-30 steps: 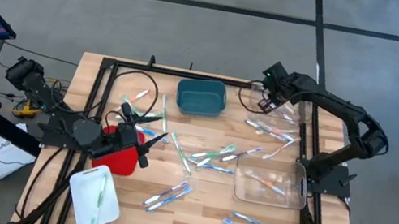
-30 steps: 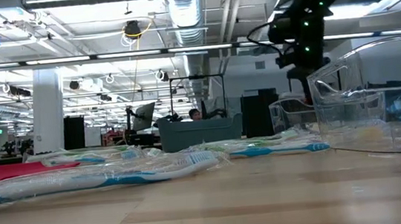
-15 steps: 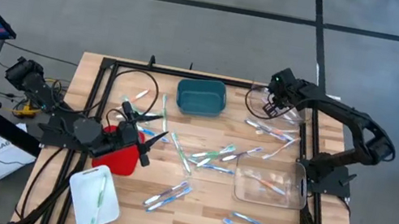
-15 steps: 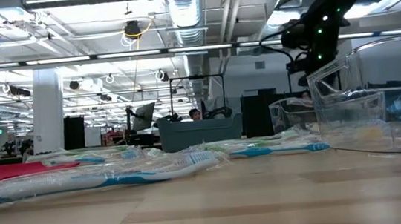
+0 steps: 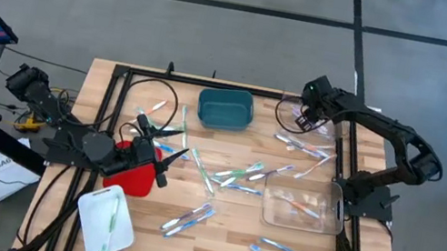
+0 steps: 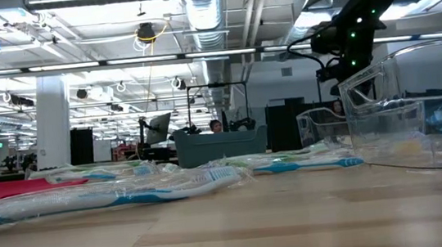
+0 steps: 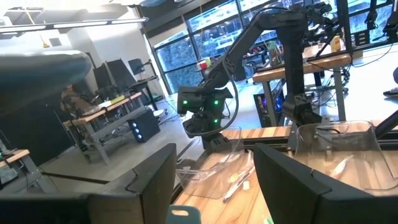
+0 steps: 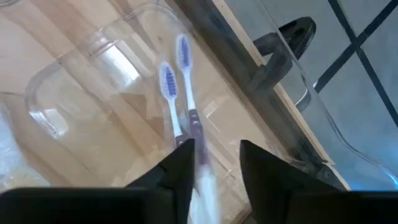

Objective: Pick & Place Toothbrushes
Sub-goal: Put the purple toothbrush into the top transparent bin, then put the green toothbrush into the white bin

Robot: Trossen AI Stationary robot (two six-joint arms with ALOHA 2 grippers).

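Here we see a wooden table (image 5: 186, 234) strewn with toothbrushes (image 5: 233, 175), with a blue bin (image 5: 225, 108), a red one (image 5: 133, 179) and clear trays (image 5: 303, 204). Our right gripper (image 8: 214, 158) hangs over a far clear tray (image 8: 81, 68), fingers parted around two purple brushes (image 8: 183, 87) inside. The left gripper (image 5: 170, 159) rests open by the red bin. Behind us lies a ducted workshop.
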